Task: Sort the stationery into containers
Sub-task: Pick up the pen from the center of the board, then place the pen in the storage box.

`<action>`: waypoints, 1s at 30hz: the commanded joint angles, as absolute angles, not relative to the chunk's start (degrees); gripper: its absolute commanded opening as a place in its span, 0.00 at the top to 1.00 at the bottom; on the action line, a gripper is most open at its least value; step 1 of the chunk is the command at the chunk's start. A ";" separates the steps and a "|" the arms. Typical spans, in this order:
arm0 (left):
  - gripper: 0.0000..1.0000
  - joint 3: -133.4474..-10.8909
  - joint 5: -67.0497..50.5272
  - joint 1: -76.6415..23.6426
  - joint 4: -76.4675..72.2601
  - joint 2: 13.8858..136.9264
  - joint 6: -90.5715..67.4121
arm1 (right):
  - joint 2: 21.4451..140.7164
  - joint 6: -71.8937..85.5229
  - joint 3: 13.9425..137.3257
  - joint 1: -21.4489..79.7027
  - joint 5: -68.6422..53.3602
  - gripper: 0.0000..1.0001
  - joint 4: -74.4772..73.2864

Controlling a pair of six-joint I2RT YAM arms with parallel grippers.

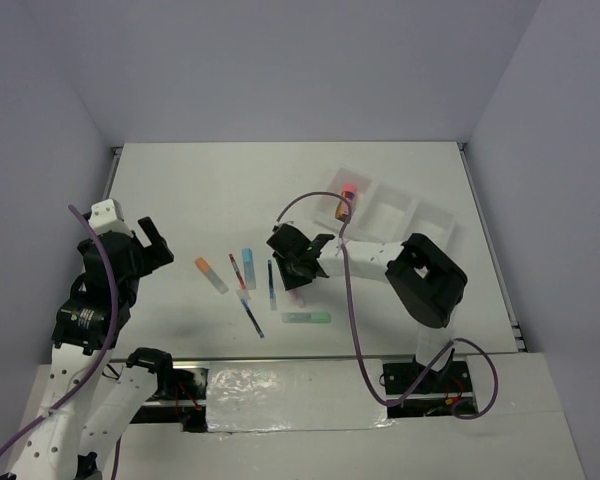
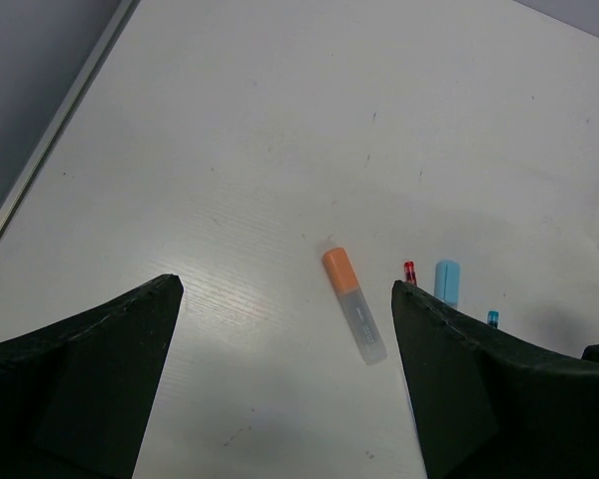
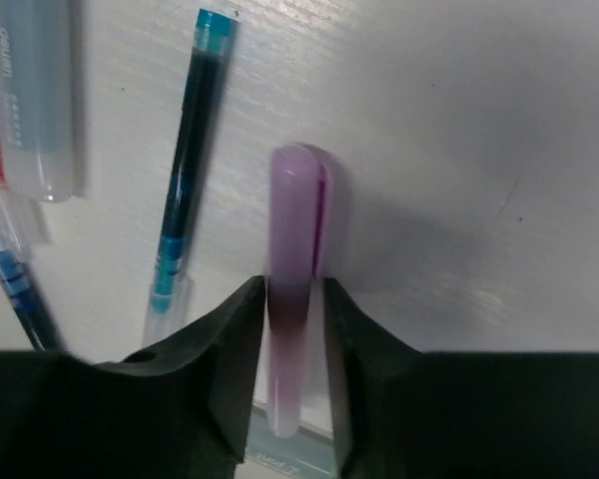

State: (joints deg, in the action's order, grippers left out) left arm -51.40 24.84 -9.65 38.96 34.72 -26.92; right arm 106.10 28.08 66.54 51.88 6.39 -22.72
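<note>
Nearest the arm bases, a stubby green marker point(image 1: 307, 318) lies on the white tabletop point(image 1: 200, 190). Just beyond it, the right gripper point(image 3: 295, 289) pinches the stubby pale-purple marker point(image 3: 296, 200) between its fingers. The left gripper point(image 2: 288, 287) hangs wide open and empty near the stubby orange-capped marker point(image 2: 354, 304). Farthest away, the long white translucent tray point(image 1: 435, 225) holds a short brown cylinder point(image 1: 344, 207) in its left end compartment.

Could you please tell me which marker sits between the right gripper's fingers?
The purple marker: the right gripper pinches it, while the orange marker, light-blue marker and green marker lie untouched.
</note>
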 commanded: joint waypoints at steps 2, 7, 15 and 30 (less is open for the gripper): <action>0.01 -51.59 25.14 -9.40 37.09 34.37 -25.84 | 105.91 29.09 66.53 52.30 9.84 0.71 -23.29; 0.01 -51.50 25.05 -9.40 37.09 34.36 -25.84 | 100.75 27.69 67.23 51.16 11.86 1.00 -24.52; 0.01 -51.33 23.91 -9.40 36.56 34.98 -25.40 | 86.32 24.61 65.21 30.34 15.03 0.97 -27.86; 0.01 -51.33 22.85 -9.40 36.30 36.56 -24.96 | 95.18 20.48 79.53 10.64 13.27 0.71 -30.23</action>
State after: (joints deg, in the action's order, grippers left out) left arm -51.37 23.62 -9.65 38.89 36.38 -26.04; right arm 94.11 22.41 75.18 11.46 13.26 -29.04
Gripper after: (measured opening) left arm 0.994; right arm 0.245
